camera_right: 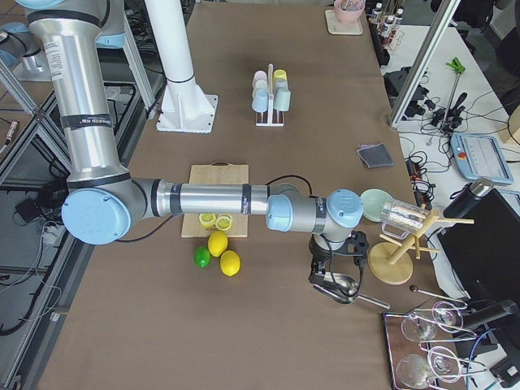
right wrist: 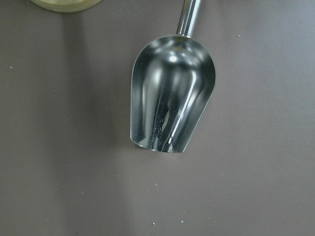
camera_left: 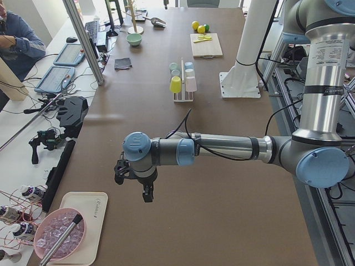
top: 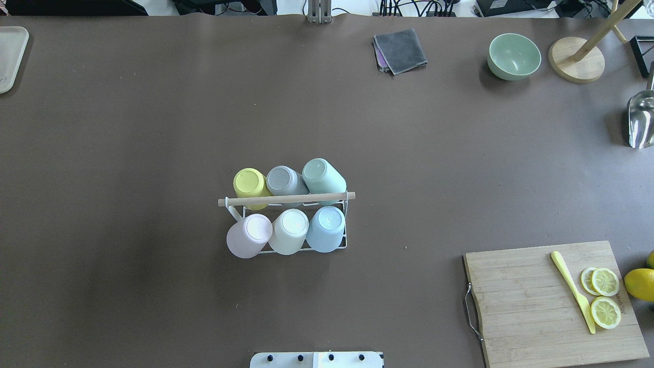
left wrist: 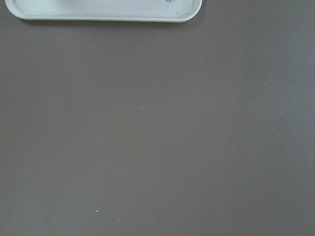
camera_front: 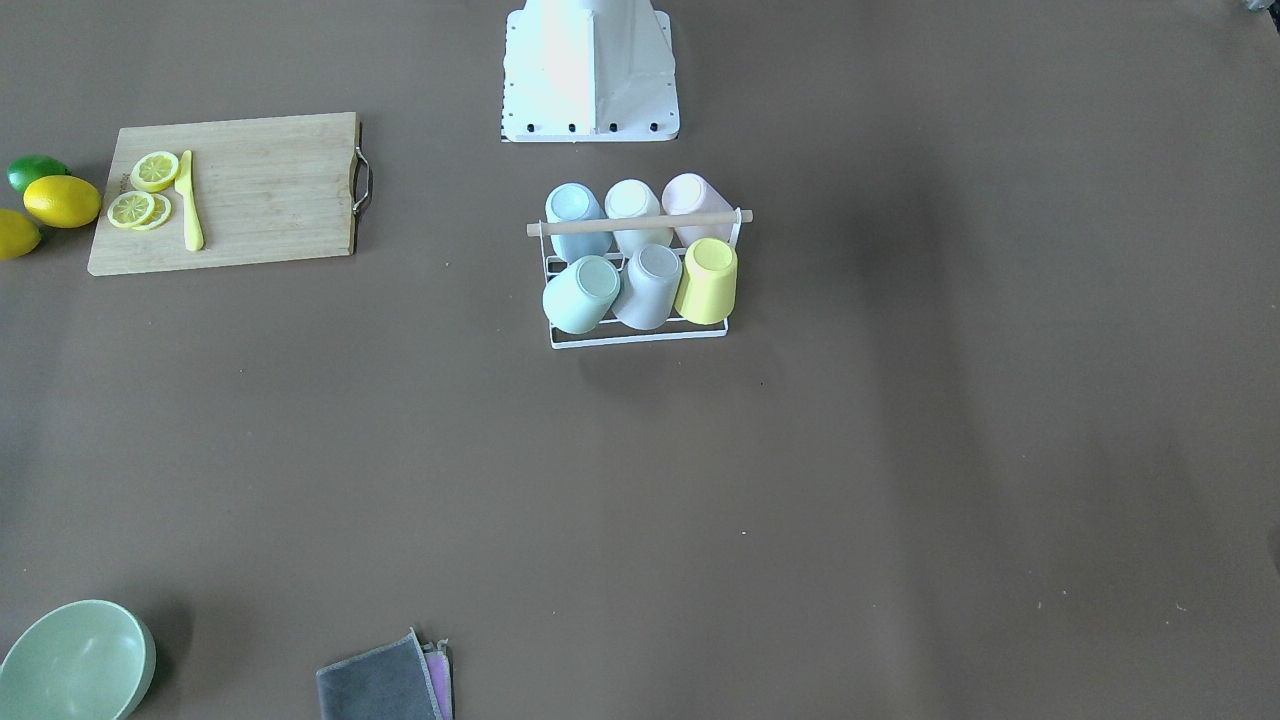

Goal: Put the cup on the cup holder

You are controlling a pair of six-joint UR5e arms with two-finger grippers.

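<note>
The cup holder (camera_front: pixel 640 222) is a white wire rack with a wooden rod across its top, near the table's middle in front of the robot base. It also shows in the overhead view (top: pixel 286 199). Several pastel cups sit upside down on its prongs, among them a yellow cup (camera_front: pixel 707 280), a pink cup (top: pixel 248 235) and a blue cup (top: pixel 326 229). My left gripper (camera_left: pixel 133 187) hangs over bare table far to the holder's left, near a white tray. My right gripper (camera_right: pixel 331 270) hangs over a metal scoop (right wrist: pixel 170 103) at the far right. I cannot tell whether either is open or shut.
A wooden cutting board (top: pixel 531 306) carries lemon slices and a yellow knife (top: pixel 572 291), with lemons (camera_front: pixel 62 200) and a lime beside it. A green bowl (top: pixel 513 56), folded cloths (top: pixel 401 50) and a wooden stand (top: pixel 576 66) stand at the far edge. A white tray (left wrist: pixel 103 12) is near my left gripper.
</note>
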